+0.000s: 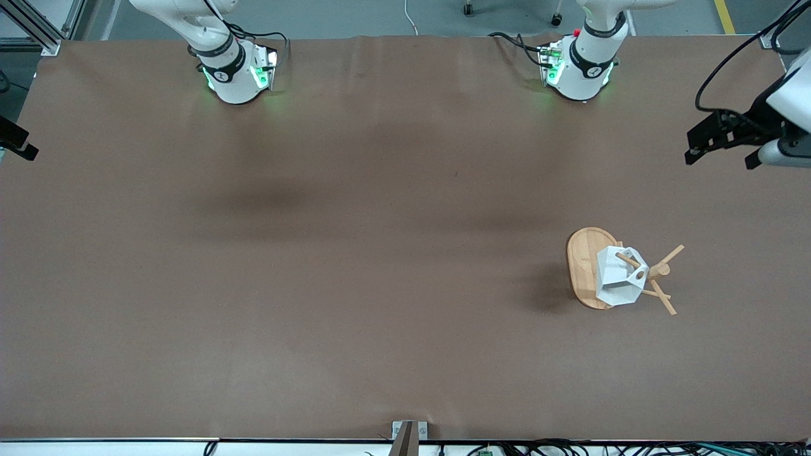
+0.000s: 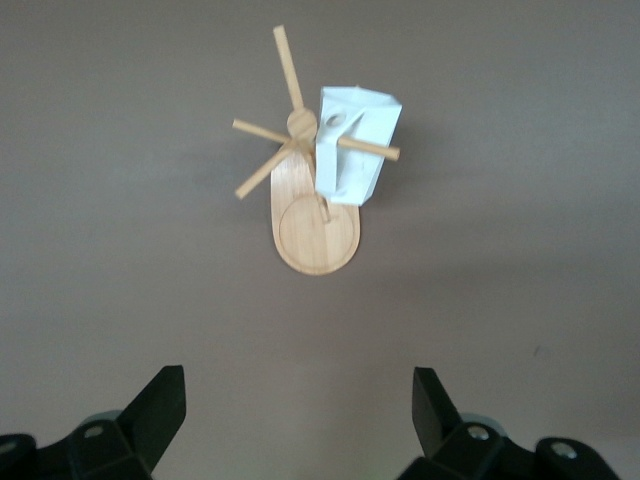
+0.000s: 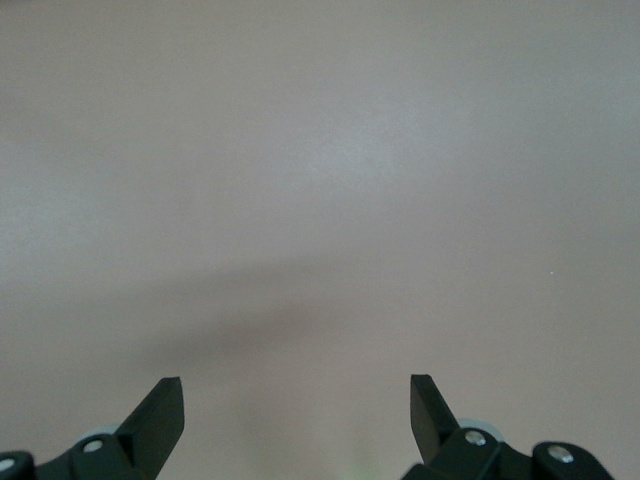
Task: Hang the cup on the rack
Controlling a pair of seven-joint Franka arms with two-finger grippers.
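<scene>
The white faceted cup (image 1: 616, 282) hangs on a peg of the bamboo rack (image 1: 581, 266), with the peg passing through its handle. The rack stands toward the left arm's end of the table, nearer to the front camera than the left arm's base. In the left wrist view the cup (image 2: 350, 170) hangs against the rack's post above the oval base (image 2: 315, 238). My left gripper (image 1: 721, 158) is open and empty, up in the air by the table's end, apart from the rack; it also shows in its wrist view (image 2: 297, 385). My right gripper (image 3: 297, 390) is open and empty over bare table.
The brown table cover (image 1: 355, 253) spreads around the rack. The two arm bases (image 1: 234, 76) stand along the table's edge farthest from the front camera. A black part of the right gripper (image 1: 18, 142) shows at the right arm's end of the table.
</scene>
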